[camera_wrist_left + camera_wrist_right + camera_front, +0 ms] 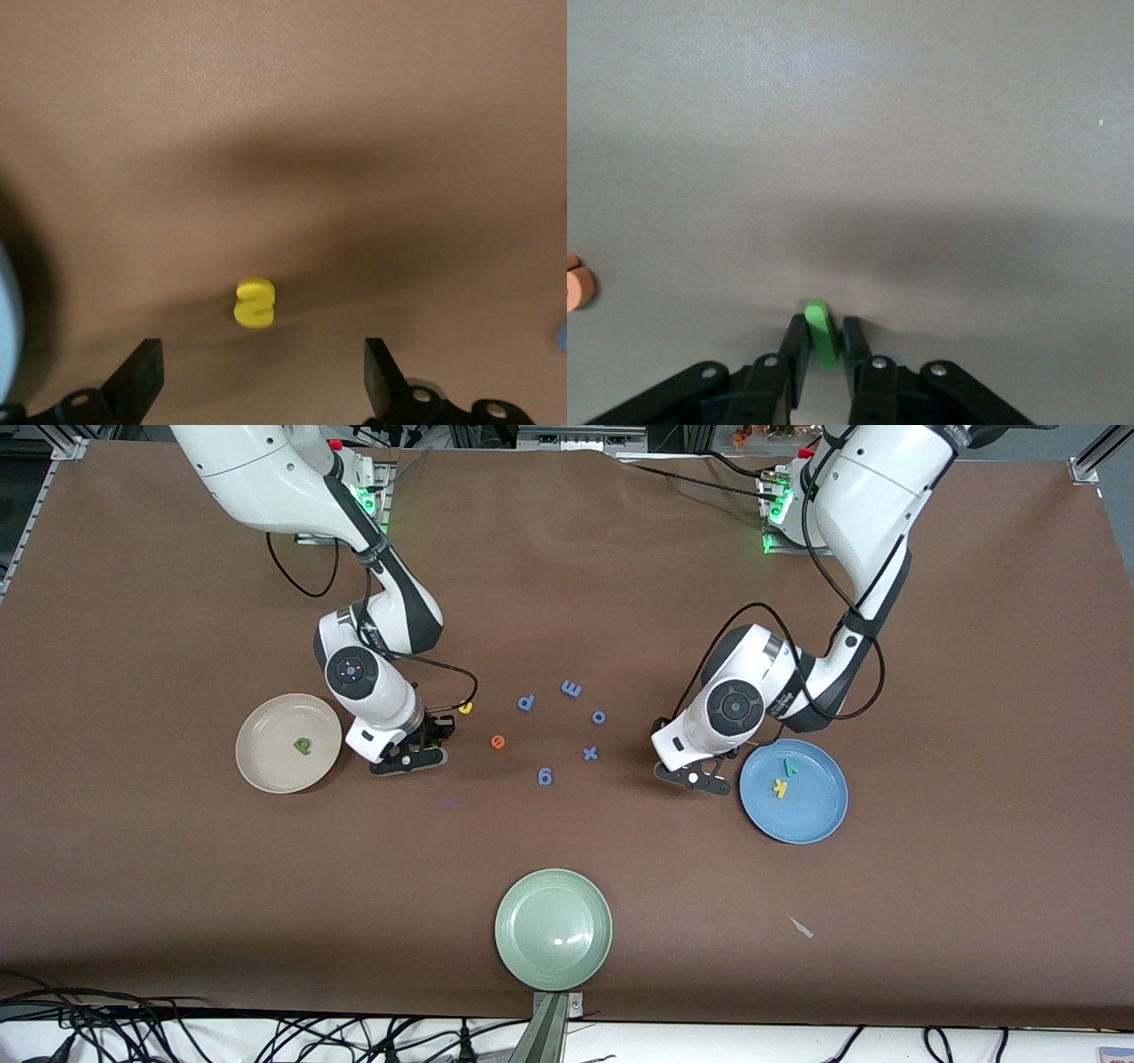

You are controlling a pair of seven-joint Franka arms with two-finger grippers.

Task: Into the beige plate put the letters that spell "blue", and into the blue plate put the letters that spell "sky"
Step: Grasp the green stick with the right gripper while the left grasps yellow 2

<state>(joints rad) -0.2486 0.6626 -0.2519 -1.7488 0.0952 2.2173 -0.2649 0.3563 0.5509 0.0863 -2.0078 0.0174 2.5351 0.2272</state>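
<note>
My right gripper [824, 347] is down at the table between the beige plate [266, 766] and the orange e [498, 741], shut on the upright green l [821, 329]. The green b [303, 746] lies in the beige plate. The yellow u [465, 708] lies on the cloth just past this gripper. My left gripper [261, 382] hangs open low over the cloth beside the blue plate [811, 815], with the yellow s [255, 302] lying just ahead of its fingers [142, 381]. The teal y [790, 766] and the yellow k [780, 786] lie in the blue plate.
Several blue letters [571, 688] are scattered mid-table between the two grippers. A pale green plate [554, 928] sits near the table edge closest to the front camera. A small scrap [801, 926] lies on the cloth near it, toward the left arm's end.
</note>
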